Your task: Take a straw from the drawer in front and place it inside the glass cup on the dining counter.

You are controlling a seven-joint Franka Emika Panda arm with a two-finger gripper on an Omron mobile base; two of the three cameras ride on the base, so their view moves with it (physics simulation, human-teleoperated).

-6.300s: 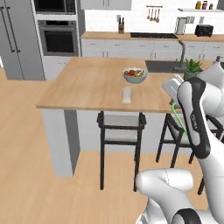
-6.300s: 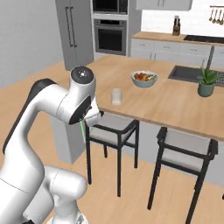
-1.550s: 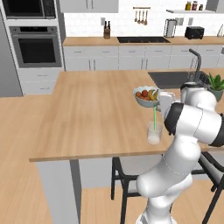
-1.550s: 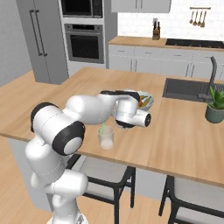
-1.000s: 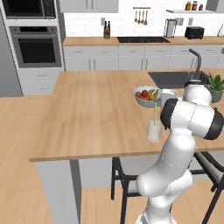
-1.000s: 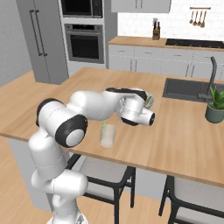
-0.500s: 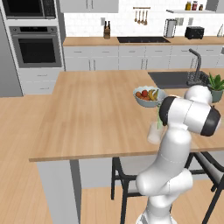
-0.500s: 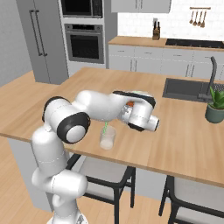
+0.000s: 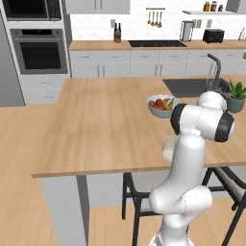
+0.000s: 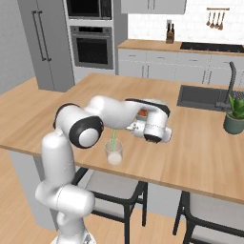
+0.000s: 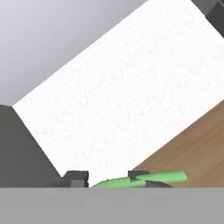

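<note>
Now the straw point(image 10: 113, 140) stands in the glass cup point(image 10: 114, 152) on the counter point(image 10: 200, 157); jaws starting to part, release looks underway.

1. This is a home kitchen, open and bright, with pale wood flooring.
2. A built-in oven point(image 9: 40, 54) sits in a tall grey unit, a microwave point(image 9: 30, 8) above it.
3. A wall worktop point(image 9: 144, 45) carries a knife block point(image 9: 117, 36), a toaster point(image 9: 213, 35) and a black hob point(image 9: 150, 43).
4. Utensils point(image 9: 153, 18) hang on white tile.
5. The dining counter point(image 9: 96, 129) holds a sink point(image 9: 190, 86), a fruit bowl point(image 9: 161, 105) and a potted plant point(image 9: 236, 94).
6. 2 dark stools point(image 10: 116, 190) stand beneath it.
</note>
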